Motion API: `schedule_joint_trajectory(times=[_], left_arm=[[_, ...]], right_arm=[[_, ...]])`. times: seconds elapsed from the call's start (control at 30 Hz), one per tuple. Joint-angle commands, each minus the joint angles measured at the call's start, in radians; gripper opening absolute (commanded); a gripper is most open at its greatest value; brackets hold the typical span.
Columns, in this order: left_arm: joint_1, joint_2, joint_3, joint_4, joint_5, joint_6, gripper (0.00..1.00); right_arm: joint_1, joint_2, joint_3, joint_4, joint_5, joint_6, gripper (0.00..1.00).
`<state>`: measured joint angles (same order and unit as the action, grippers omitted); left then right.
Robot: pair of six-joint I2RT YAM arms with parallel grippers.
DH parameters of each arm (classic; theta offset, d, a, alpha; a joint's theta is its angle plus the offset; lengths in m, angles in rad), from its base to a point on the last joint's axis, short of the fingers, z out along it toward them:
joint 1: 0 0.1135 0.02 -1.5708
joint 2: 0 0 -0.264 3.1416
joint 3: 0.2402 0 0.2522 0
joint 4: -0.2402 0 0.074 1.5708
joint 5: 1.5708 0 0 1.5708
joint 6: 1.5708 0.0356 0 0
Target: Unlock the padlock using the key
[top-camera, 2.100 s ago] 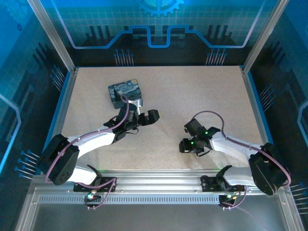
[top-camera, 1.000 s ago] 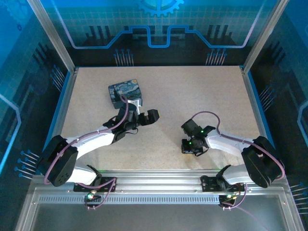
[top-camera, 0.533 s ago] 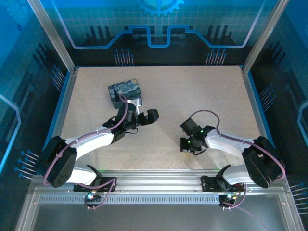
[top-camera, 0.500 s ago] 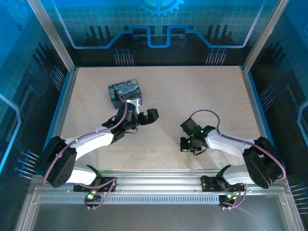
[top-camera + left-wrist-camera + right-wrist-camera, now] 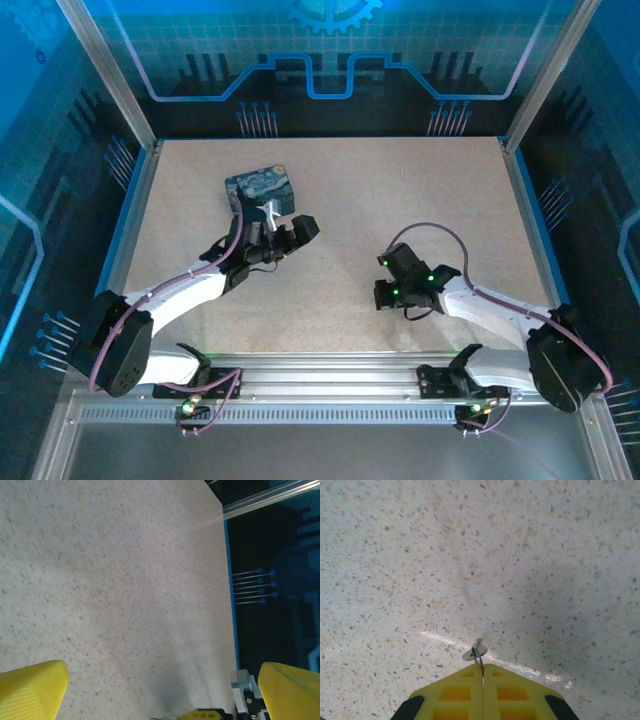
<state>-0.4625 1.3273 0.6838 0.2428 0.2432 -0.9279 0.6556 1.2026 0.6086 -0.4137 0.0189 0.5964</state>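
Right now my right gripper (image 5: 483,672) is clamped on the key (image 5: 475,654) near the desk (image 5: 530,555); my left gripper's (image 5: 162,687) fingers are apart.

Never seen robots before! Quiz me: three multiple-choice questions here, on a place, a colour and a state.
1. The dark blue tin sits: A) far left of the table; B) near right corner; C) near edge.
2. The left gripper has fingers coloured: A) red; B) yellow; C) green.
3. The right gripper is: A) wide open; B) shut on the key; C) shut on the tin.
Answers: 1A, it lies beyond the left gripper; 2B, yellow in the wrist view; 3B, fingers closed, key poking out.
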Motion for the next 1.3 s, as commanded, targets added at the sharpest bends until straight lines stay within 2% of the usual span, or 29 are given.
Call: schedule_joint_trajectory(times=[0.0,0.23,0.57,0.87,1.07,1.27], left_arm=[[0.004,0.004,0.032,-0.007,0.131,-0.157,0.99],[-0.004,0.061,-0.003,0.223,0.244,-0.418,0.96],[-0.059,0.192,-0.083,0.624,0.225,-0.762,0.94],[-0.117,0.337,-0.134,0.897,0.146,-0.958,0.90],[-0.129,0.391,-0.154,0.993,0.101,-1.012,0.85],[-0.130,0.394,-0.171,1.013,0.072,-1.023,0.70]], right_arm=[[0.004,-0.039,0.033,0.044,0.005,-0.083,0.00],[-0.002,-0.058,0.113,0.117,-0.036,-0.173,0.00],[-0.001,0.023,0.224,0.273,-0.091,-0.182,0.00],[0.011,0.119,0.308,0.366,-0.137,-0.164,0.00],[0.026,0.150,0.305,0.372,-0.145,-0.148,0.00],[0.035,0.144,0.276,0.377,-0.135,-0.126,0.00]])
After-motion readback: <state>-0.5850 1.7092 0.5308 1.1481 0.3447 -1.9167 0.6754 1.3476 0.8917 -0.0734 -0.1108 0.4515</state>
